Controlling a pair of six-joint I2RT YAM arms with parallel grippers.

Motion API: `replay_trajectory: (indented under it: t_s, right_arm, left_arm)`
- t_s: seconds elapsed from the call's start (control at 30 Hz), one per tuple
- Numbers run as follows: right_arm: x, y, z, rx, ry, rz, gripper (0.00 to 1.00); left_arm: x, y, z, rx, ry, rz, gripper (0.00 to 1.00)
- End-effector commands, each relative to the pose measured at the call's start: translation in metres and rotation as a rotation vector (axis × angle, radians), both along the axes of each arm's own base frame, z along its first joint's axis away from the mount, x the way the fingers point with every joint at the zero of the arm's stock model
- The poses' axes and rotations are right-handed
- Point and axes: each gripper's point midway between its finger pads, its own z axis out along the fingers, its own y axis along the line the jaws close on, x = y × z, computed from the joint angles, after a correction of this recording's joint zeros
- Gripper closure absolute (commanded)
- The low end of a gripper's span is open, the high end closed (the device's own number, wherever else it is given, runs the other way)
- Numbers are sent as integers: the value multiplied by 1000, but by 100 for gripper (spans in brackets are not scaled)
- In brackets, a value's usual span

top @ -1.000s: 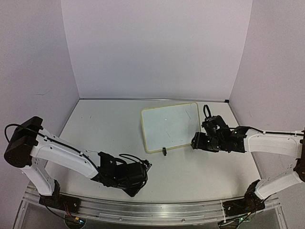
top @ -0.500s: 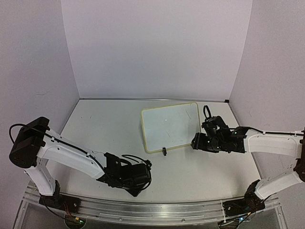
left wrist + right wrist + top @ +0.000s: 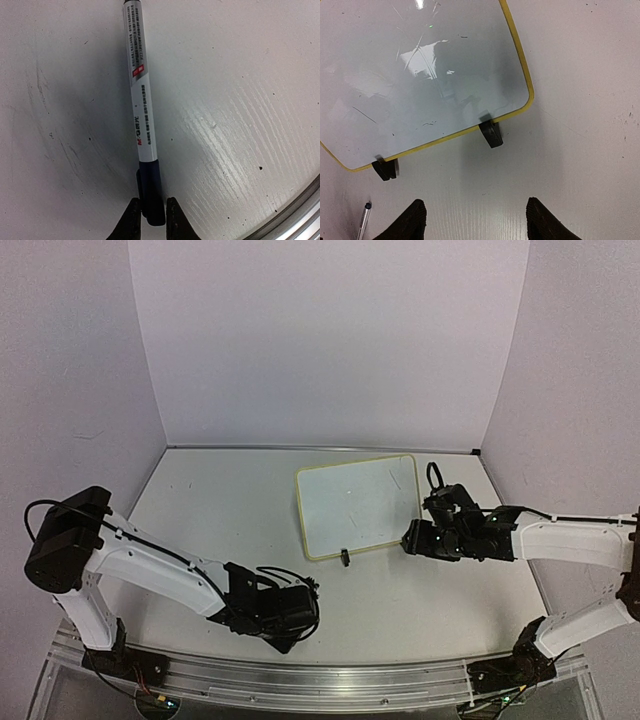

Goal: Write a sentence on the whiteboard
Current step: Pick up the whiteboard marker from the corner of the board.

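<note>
Left fingers (image 3: 131, 222) have closed on a slim, cylindrical marker (image 3: 141, 110).

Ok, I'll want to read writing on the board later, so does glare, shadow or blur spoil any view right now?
Right wrist view: glare patches on the whiteboard near its top edge, a bright one around its middle, a dark reflection toward its right edge. Top external view: evenly lit, but too small for fine strokes. Left wrist view: marker sharp, soft shadow on its left, sheen on the table at right.
</note>
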Motion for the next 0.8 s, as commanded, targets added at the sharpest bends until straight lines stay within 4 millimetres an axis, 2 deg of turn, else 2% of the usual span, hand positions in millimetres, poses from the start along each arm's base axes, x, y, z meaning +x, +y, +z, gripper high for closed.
replay_trajectory:
  t_s: [0.0,0.37,0.5,0.63,0.77]
  right_arm:
    - [-1,-4,0,-6,-3,-20,35]
    - [-1,-4,1,-6,-1,-18,35]
    - [-1,-3,1,-3,2,-14,35]
    - [-2,3,5,11,6,22,35]
    - [-7,20,18,35,-2,150,33]
  left_arm:
    - [5,-5,4,3,-20,25,84]
    - [4,-1,-5,15,-13,35,88]
    - [4,1,-7,19,-17,41,95]
    - [8,2,0,3,-43,47,100]
    - [8,-10,26,-126,-68,-21,100]
